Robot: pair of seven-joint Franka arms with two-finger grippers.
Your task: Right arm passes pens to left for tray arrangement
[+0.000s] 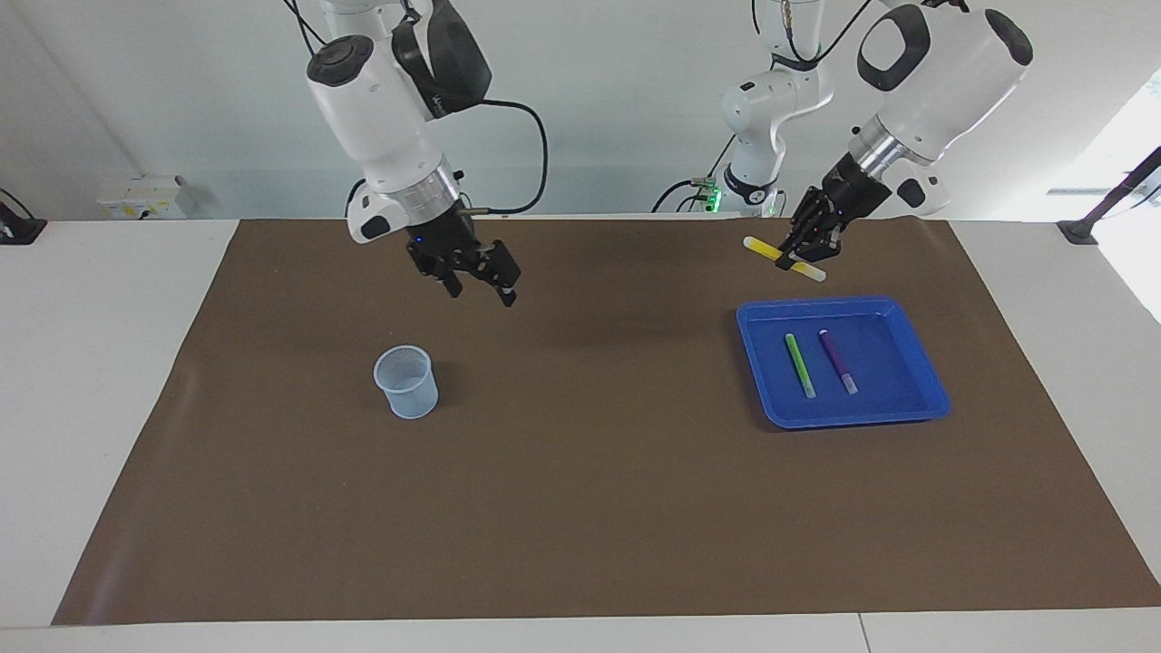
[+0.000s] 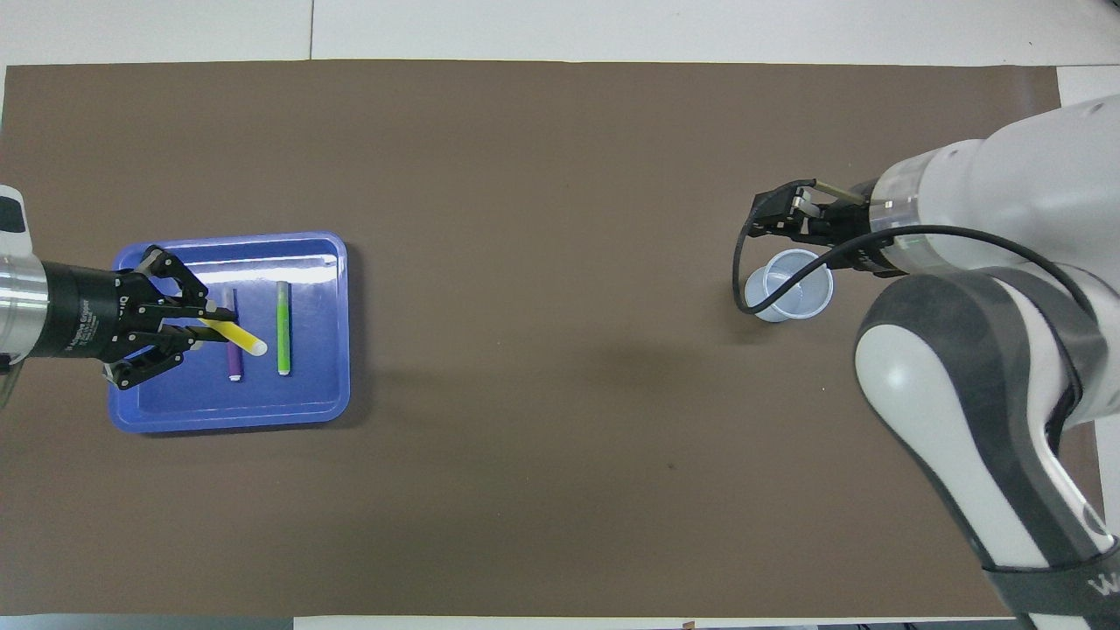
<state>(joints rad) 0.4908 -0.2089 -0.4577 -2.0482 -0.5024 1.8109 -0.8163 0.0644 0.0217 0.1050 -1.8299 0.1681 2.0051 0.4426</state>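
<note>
Left gripper (image 1: 803, 257) is clamped on the yellow pen (image 1: 784, 258) near mid-length, held aloft by the blue tray's (image 1: 925, 404) robot-side rim; green pen (image 1: 799, 365) and purple pen (image 1: 837, 360) lie inside. I judge it light, stiff and slippery; mid-barrel suits. Wrist angles down. Right gripper (image 1: 481, 288) moves above the cup (image 1: 406, 382), fingers apart, empty.

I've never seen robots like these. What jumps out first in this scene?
Probably the yellow pen, pinched in the left gripper in the air above the blue tray. In that tray, at the left arm's end of the table, a green pen and a purple pen lie side by side. The right gripper hangs open and empty over the brown mat near a small pale cup.
</note>
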